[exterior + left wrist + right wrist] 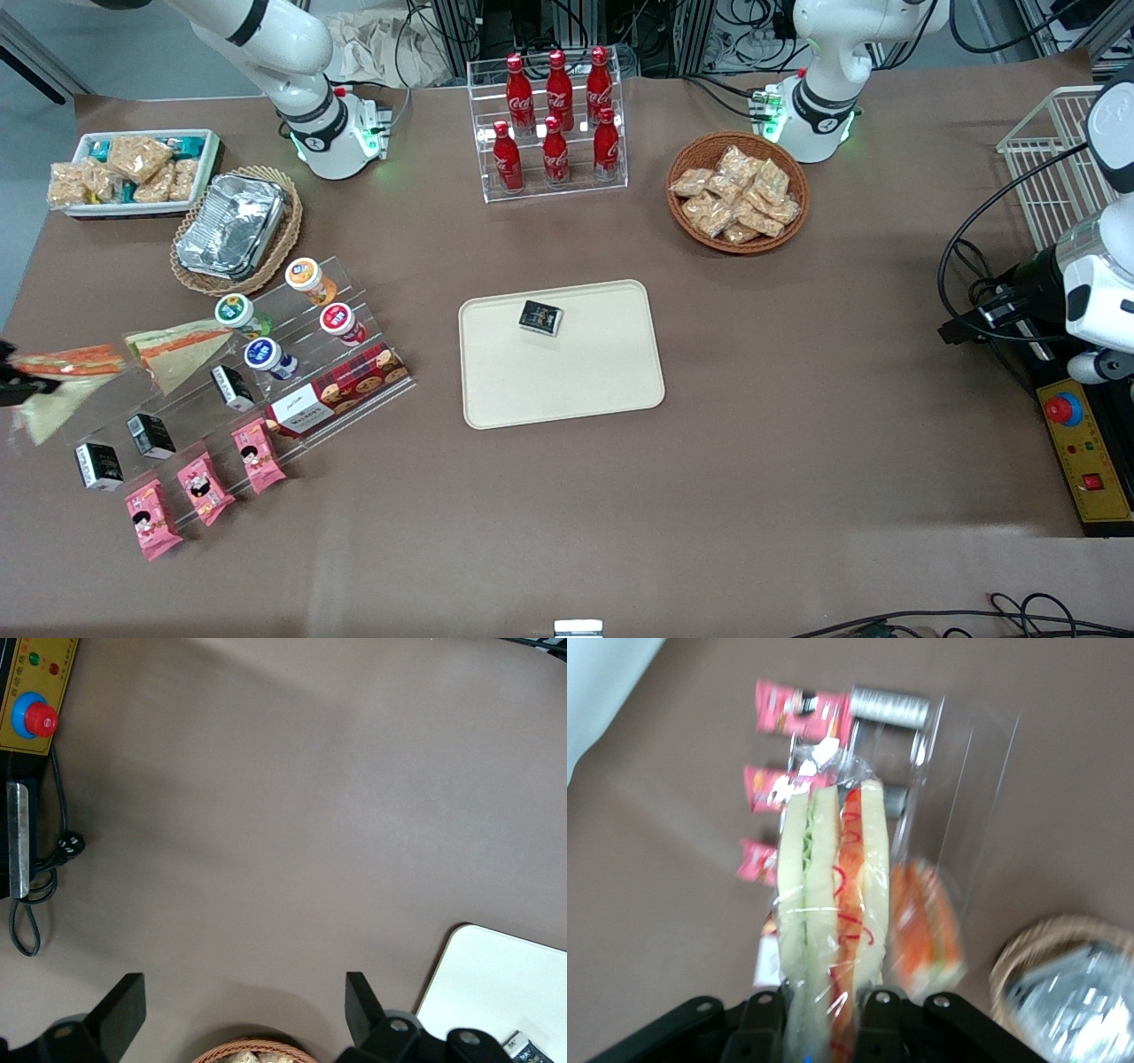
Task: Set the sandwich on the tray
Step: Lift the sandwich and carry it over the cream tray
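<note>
The sandwich [69, 365], a clear-wrapped wedge of pale bread with an orange-red filling stripe, is at the working arm's end of the table. My right gripper [12, 383] is shut on it at the edge of the front view. In the right wrist view the sandwich [833, 895] stands between the two black fingers [769, 1014] of the gripper [819, 1014], held above the table. The cream-beige tray [567, 390] lies in the middle of the table, apart from the gripper. It also shows in the left wrist view [505, 992].
A second sandwich [177, 350] with green and orange filling rests on a clear stepped stand [266, 390] holding cups, black boxes, pink packets and a cookie box. A small black packet [541, 317] lies on the tray. A foil-filled wicker basket [235, 230], a cola rack [554, 124] and a snack basket [738, 192] stand farther from the camera.
</note>
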### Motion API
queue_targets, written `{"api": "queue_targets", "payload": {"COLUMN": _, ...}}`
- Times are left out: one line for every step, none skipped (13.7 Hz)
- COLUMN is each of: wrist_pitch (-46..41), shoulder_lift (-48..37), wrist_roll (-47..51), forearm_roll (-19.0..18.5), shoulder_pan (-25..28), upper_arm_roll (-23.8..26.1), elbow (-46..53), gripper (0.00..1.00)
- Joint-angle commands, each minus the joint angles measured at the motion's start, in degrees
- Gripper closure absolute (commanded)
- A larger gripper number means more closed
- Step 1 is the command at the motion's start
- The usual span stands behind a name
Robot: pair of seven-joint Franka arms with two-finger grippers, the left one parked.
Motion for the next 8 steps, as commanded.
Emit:
{"api": "queue_targets", "payload": {"wrist_pitch": -2.8, "shoulder_lift": -1.5, "wrist_roll": 15.2, "forearm_roll": 0.6, "shoulder_pan": 6.8, "upper_arm_roll": -0.1, "elbow": 0.5, "gripper": 1.0}}
{"api": "queue_targets", "payload": {"wrist_pitch": -2.7, "shoulder_lift": -1.8, "wrist_roll": 21.0, "forearm_roll": 0.6, "shoulder_pan": 9.7, "upper_arm_roll": -0.2, "elbow": 0.6, "gripper": 1.0}}
{"api": "queue_targets", "payload": {"wrist_pitch": -2.7, "shoulder_lift": -1.9, "wrist_roll": 27.0, "forearm_roll": 0.6, "shoulder_pan": 12.9, "upper_arm_roll": -0.2, "elbow": 0.5, "gripper": 1.0}}
{"api": "queue_targets", "payload": {"wrist_pitch": -2.6, "shoulder_lift": -1.9, "wrist_roll": 33.2, "forearm_roll": 0.6, "shoulder_pan": 16.2, "upper_arm_roll": -0.4, "elbow": 0.5, "gripper": 1.0}}
{"api": "queue_targets", "payload": {"wrist_pitch": -2.5, "shoulder_lift": -1.9, "wrist_roll": 39.3, "forearm_roll": 0.5, "shoulder_pan": 19.5, "upper_arm_roll": -0.4, "elbow": 0.5, "gripper": 1.0}}
{"api": "queue_targets", "payload": {"wrist_pitch": -2.4, "shoulder_lift": -1.8, "wrist_roll": 44.1, "forearm_roll": 0.7, "shoulder_pan": 22.0, "upper_arm_roll": -0.4, "elbow": 0.3, "gripper": 1.0}}
{"api": "queue_targets", "payload": {"wrist_pitch": -2.0, "shoulder_lift": -1.5, "wrist_roll": 47.5, "forearm_roll": 1.7, "shoulder_pan": 24.6, "upper_arm_roll": -0.2, "elbow": 0.0, "gripper": 1.0}}
{"api": "queue_targets", "payload": {"wrist_pitch": -1.8, "shoulder_lift": -1.1, "wrist_roll": 49.6, "forearm_roll": 3.4, "shoulder_pan": 27.1, "upper_arm_roll": -0.2, "elbow": 0.0, "gripper": 1.0}}
